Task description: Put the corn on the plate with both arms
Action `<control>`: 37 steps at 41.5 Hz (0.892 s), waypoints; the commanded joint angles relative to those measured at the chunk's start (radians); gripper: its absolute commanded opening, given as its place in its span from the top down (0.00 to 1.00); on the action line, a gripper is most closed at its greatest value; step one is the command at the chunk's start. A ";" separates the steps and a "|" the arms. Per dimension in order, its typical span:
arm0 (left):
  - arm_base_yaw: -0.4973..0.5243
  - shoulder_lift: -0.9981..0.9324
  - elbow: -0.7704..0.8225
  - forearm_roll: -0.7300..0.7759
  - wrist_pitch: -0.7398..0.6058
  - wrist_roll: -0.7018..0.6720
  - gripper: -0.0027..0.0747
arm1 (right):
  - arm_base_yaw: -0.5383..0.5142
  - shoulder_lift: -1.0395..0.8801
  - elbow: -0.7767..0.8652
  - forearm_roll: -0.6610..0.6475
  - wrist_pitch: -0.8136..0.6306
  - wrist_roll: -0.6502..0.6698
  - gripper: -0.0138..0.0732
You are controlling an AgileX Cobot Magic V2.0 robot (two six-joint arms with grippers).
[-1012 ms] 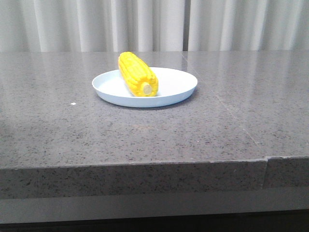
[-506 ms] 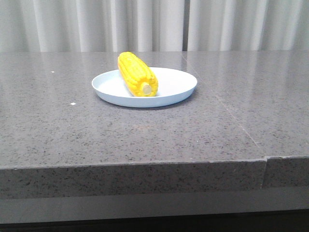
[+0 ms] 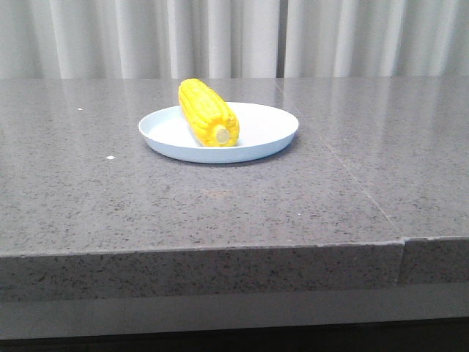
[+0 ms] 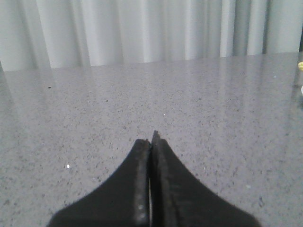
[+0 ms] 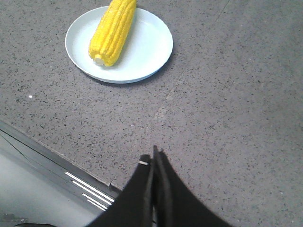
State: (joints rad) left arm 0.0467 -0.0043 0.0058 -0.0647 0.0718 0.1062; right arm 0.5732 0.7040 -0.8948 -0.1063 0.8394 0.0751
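While both grippers sit with fingers pressed together and empty, the left gripper (image 4: 150, 142) hangs low over bare grey countertop (image 4: 142, 104), and the right gripper (image 5: 154, 158) hovers above the same stone near its front edge. From the right fingertips, the plate (image 5: 151, 47) lies toward eleven o'clock, well apart. In the front view, the corn (image 3: 207, 113) rests on the plate (image 3: 264, 128), left of its centre, pale cut end facing five o'clock, tapered end over the far rim.
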 commanded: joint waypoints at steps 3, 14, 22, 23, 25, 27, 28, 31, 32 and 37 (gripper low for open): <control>0.002 -0.020 0.002 -0.013 -0.132 -0.007 0.99 | -0.002 -0.004 -0.026 -0.005 -0.073 -0.007 0.92; 0.002 -0.020 0.002 -0.013 -0.133 -0.007 0.99 | -0.002 -0.004 -0.026 -0.005 -0.073 -0.007 0.92; 0.002 -0.018 0.002 -0.013 -0.133 -0.007 0.99 | -0.002 -0.004 -0.026 -0.005 -0.073 -0.007 0.92; 0.002 -0.018 0.002 -0.013 -0.133 -0.007 0.99 | -0.002 -0.004 -0.026 -0.005 -0.073 -0.007 0.92; 0.002 -0.018 0.002 -0.013 -0.133 -0.007 0.99 | -0.002 -0.004 -0.026 -0.005 -0.073 -0.007 0.92; 0.002 -0.018 0.002 -0.013 -0.133 -0.007 0.99 | -0.002 -0.004 -0.026 -0.005 -0.073 -0.007 0.92; 0.002 -0.018 0.002 -0.013 -0.133 -0.007 0.99 | -0.002 -0.004 -0.026 -0.005 -0.073 -0.007 0.92; 0.002 -0.018 0.002 -0.013 -0.133 -0.007 0.99 | -0.002 -0.004 -0.026 -0.005 -0.073 -0.007 0.92; 0.002 -0.018 0.002 -0.013 -0.133 -0.007 0.99 | -0.002 -0.004 -0.026 -0.005 -0.073 -0.007 0.92; 0.002 -0.018 0.002 -0.013 -0.133 -0.007 0.99 | -0.002 -0.004 -0.026 -0.005 -0.073 -0.007 0.92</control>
State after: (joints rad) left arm 0.0467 -0.0043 0.0058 -0.0708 0.0304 0.1062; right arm 0.5732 0.7040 -0.8948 -0.1054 0.8377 0.0751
